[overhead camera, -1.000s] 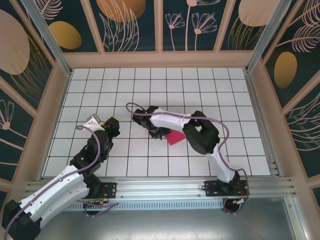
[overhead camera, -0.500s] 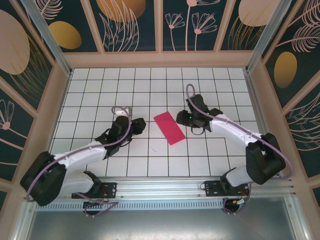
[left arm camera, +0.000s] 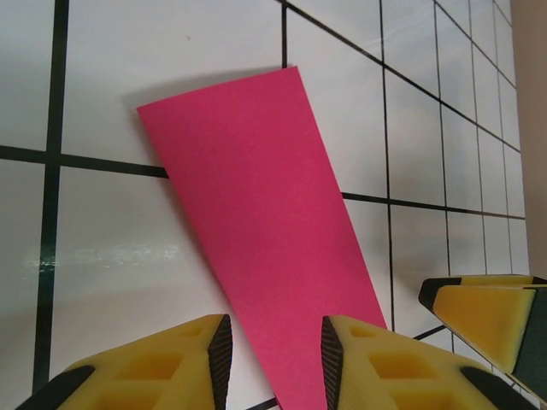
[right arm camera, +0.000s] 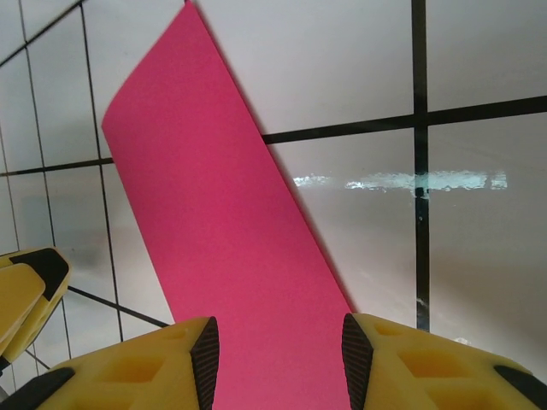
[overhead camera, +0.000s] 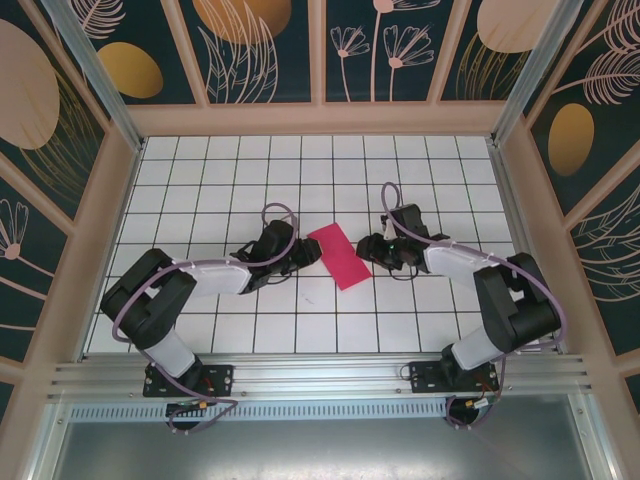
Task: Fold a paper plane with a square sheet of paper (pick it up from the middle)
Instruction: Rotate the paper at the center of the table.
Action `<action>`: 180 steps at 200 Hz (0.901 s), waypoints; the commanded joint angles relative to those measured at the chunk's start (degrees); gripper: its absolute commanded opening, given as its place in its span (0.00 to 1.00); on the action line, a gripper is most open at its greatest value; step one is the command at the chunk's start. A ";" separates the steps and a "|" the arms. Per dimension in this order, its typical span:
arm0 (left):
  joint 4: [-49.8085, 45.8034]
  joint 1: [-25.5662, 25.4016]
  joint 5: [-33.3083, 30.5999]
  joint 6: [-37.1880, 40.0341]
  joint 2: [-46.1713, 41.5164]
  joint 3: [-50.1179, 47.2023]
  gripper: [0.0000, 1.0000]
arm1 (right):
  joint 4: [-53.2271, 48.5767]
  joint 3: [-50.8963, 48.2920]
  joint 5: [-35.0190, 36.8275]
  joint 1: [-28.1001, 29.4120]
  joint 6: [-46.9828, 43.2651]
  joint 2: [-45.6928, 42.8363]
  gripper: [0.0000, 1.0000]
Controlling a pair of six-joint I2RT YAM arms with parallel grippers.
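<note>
Magenta paper lies as a narrow rectangle, seemingly folded double.

Counter: white square tiles divided by dark grid lines, glossy enough to carry a streak of reflected light. A pale wooden frame borders it on three sides. Wall panels: dark teal, printed with gold ovals and line-drawn leaves and flowers. An aluminium rail runs along the near edge; aluminium posts rise at the far corners.
</note>
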 commanded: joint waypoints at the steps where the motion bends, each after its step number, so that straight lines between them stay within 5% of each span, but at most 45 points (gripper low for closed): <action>1: -1.32 -0.26 0.83 -2.20 1.84 1.50 0.39 | 2.11 2.93 -3.30 -0.15 -2.27 2.72 0.44; 78: -0.46 -0.17 3.16 -1.05 7.55 4.35 0.33 | -0.27 6.44 -4.30 0.09 -5.11 8.67 0.44; 180: -1.72 -0.16 5.10 2.17 12.73 8.57 0.25 | -1.36 1.54 -7.45 0.70 -5.98 5.32 0.43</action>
